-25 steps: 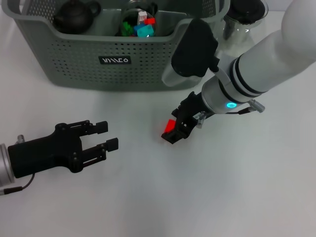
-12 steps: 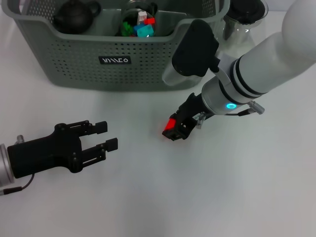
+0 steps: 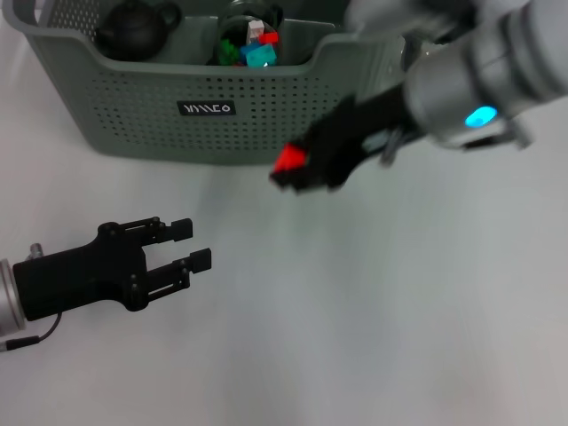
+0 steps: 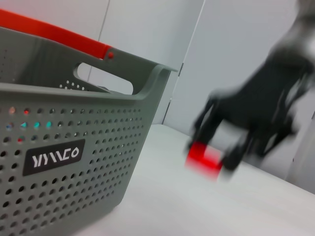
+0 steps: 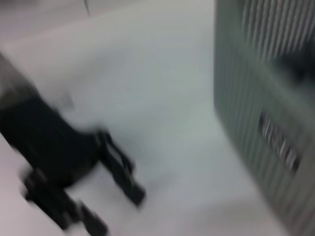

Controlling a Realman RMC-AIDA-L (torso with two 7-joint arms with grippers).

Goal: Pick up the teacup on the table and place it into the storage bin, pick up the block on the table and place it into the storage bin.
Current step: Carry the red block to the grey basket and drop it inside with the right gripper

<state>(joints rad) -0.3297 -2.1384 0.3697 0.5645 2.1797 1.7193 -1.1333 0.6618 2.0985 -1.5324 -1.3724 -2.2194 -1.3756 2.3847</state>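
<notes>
My right gripper [image 3: 297,170] is shut on a small red block [image 3: 287,161] and holds it in the air, just in front of the storage bin's [image 3: 133,111] front wall. The left wrist view shows the same red block [image 4: 203,158] gripped by the dark right gripper [image 4: 224,155], lifted beside the bin [image 4: 69,128]. Inside the grey-green bin lie a dark teapot [image 3: 133,27] and a glass holding coloured blocks [image 3: 253,44]. No teacup shows on the table. My left gripper [image 3: 193,244] rests open low at the left, also visible as a dark shape [image 5: 120,169] in the right wrist view.
The bin carries a black label [image 3: 207,108] and an orange handle clip [image 4: 54,35]. A clear glass teapot [image 3: 439,31] stands to the right of the bin, partly hidden by my right arm. White tabletop [image 3: 373,337] spreads in front.
My right gripper has risen off the table with the red block and moved up and left toward the bin. The left arm has not moved.
</notes>
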